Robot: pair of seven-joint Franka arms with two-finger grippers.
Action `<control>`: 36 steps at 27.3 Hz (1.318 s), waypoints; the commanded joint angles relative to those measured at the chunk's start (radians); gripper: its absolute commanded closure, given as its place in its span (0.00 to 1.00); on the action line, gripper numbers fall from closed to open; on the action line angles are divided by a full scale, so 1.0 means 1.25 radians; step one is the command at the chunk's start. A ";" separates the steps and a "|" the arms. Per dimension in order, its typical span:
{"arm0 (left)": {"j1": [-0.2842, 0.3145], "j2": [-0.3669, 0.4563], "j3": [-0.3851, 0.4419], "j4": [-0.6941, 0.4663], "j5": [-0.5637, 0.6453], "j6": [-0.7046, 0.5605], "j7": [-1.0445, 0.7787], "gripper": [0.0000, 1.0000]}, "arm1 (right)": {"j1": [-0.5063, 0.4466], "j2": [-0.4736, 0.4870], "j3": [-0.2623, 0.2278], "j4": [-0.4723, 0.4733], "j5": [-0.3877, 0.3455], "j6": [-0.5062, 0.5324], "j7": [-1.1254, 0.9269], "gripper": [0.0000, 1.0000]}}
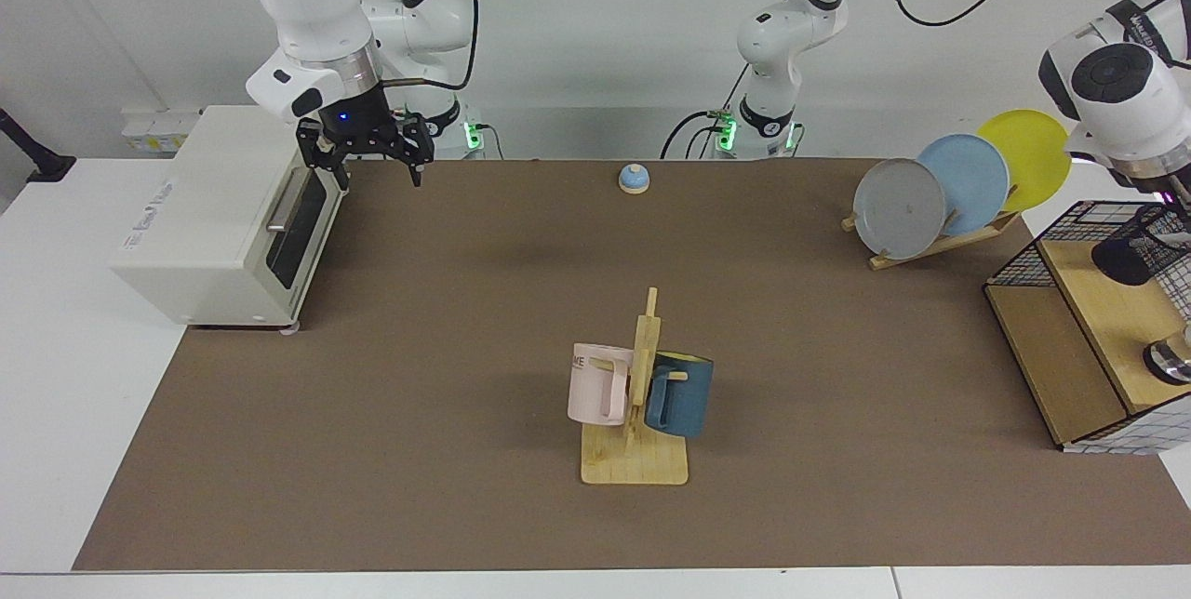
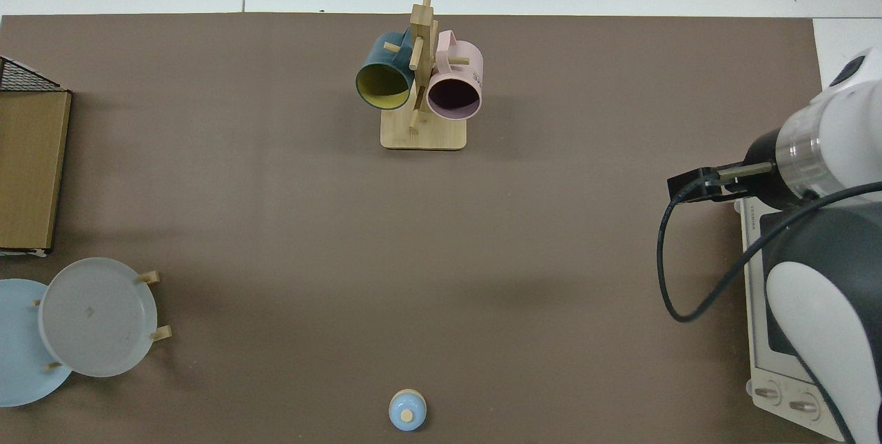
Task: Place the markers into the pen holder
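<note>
The pen holder (image 1: 1128, 257), a black wire-mesh cup, is tipped over with its dark base towards the camera. It sits over the top board of the wire-and-wood shelf (image 1: 1098, 301) at the right edge. My left gripper (image 1: 1180, 208) reaches down to the holder from the white wrist above. It is mostly cut off by the edge of the view. No markers show in either view. My right gripper (image 1: 370, 171) waits open and empty in the air beside the toaster oven (image 1: 219, 208). From above, only the right arm's wrist (image 2: 792, 161) shows.
A wooden mug rack (image 1: 635, 450) with a pink mug (image 1: 595, 385) and a blue mug (image 1: 681, 392) stands mid-table. A plate rack with grey, blue and yellow plates (image 1: 963, 180) is near the shelf. A small blue bell (image 1: 634, 178) sits at the back, and a shiny metal object (image 1: 1170, 362) on the shelf.
</note>
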 commanded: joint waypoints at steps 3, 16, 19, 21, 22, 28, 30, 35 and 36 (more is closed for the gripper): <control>-0.131 -0.059 0.078 0.030 -0.153 -0.114 -0.005 0.28 | -0.012 -0.007 0.007 0.000 0.004 -0.005 -0.022 0.00; -0.242 -0.102 0.084 0.091 -0.439 -0.367 -0.412 0.25 | -0.012 -0.007 0.007 0.000 0.004 -0.006 -0.020 0.00; -0.245 -0.103 0.070 0.091 -0.501 -0.400 -0.544 0.17 | -0.012 -0.007 0.007 0.000 0.004 -0.006 -0.020 0.00; -0.244 -0.104 0.060 0.091 -0.546 -0.418 -0.613 0.14 | -0.012 -0.007 0.007 0.000 0.004 -0.005 -0.022 0.00; -0.243 -0.108 0.056 0.091 -0.569 -0.428 -0.660 0.01 | -0.012 -0.007 0.007 0.000 0.004 -0.006 -0.022 0.00; -0.232 -0.112 0.000 0.091 -0.605 -0.472 -0.877 0.00 | -0.012 -0.007 0.007 0.000 0.004 -0.005 -0.022 0.00; -0.228 -0.112 -0.021 0.092 -0.605 -0.474 -0.927 0.00 | -0.012 -0.007 0.007 0.000 0.004 -0.005 -0.022 0.00; -0.225 -0.093 -0.052 0.141 -0.620 -0.490 -0.950 0.00 | -0.012 -0.007 0.007 0.000 0.004 -0.005 -0.020 0.00; -0.225 -0.085 -0.051 0.158 -0.637 -0.499 -0.953 0.00 | -0.012 -0.007 0.007 0.000 0.004 -0.005 -0.020 0.00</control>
